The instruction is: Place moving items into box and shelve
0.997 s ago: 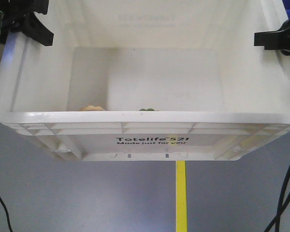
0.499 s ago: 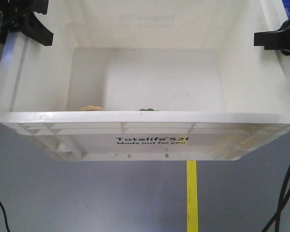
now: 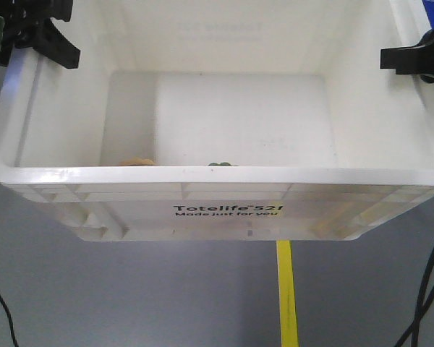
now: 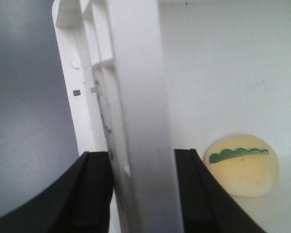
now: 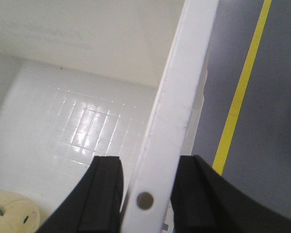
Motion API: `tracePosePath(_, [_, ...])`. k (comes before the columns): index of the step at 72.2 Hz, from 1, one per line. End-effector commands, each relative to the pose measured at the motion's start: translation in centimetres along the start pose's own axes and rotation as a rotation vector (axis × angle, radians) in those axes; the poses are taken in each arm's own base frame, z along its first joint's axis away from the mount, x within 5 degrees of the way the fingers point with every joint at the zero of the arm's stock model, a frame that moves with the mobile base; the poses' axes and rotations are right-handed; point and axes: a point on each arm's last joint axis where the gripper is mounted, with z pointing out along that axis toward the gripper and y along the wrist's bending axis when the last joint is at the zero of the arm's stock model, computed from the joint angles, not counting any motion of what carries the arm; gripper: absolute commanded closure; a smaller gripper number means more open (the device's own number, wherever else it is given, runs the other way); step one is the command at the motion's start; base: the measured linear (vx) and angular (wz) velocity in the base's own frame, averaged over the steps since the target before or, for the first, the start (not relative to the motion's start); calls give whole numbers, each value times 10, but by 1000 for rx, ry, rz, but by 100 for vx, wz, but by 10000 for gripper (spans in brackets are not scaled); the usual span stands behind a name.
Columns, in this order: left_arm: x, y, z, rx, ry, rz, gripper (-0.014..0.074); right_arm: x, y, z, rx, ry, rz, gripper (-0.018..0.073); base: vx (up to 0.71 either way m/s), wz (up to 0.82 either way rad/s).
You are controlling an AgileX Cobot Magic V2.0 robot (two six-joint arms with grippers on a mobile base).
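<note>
Your left gripper (image 4: 143,194) is clamped over one side wall of the box (image 3: 217,175), straddling it inside and out, and your right gripper (image 5: 150,194) pinches the opposite wall the same way. The box hangs between them above the grey floor (image 3: 130,289) and its yellow line (image 3: 286,296). With moving items (image 4: 242,165) already inside, I judge this to be the carry toward the shelf. Move both wrists at one height and one pace so the thin walls neither twist nor slide out of the grip, and avoid jolts that would roll the load. The cream item lies on the box bottom just inside the left gripper, and a tan item (image 3: 136,161) peeks over the near rim. The box looks level, mouth up, with its printed face toward you. Its long axis appears to run from gripper to gripper.
</note>
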Motion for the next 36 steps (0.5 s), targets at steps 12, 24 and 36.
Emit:
tracePosePath(12, [-3, -20, -33, 137, -153, 21, 596, -21, 8, -19, -17, -171, -4, 568, 63, -8])
tracePosePath(24, [-3, -20, -32, 137, -151, 21, 596, -22, 8, -19, -16, -172, -5, 568, 63, -8])
tracePosePath(36, [-3, -20, -32, 137, -151, 21, 596, -21, 8, -19, -17, -171, -5, 568, 64, -10])
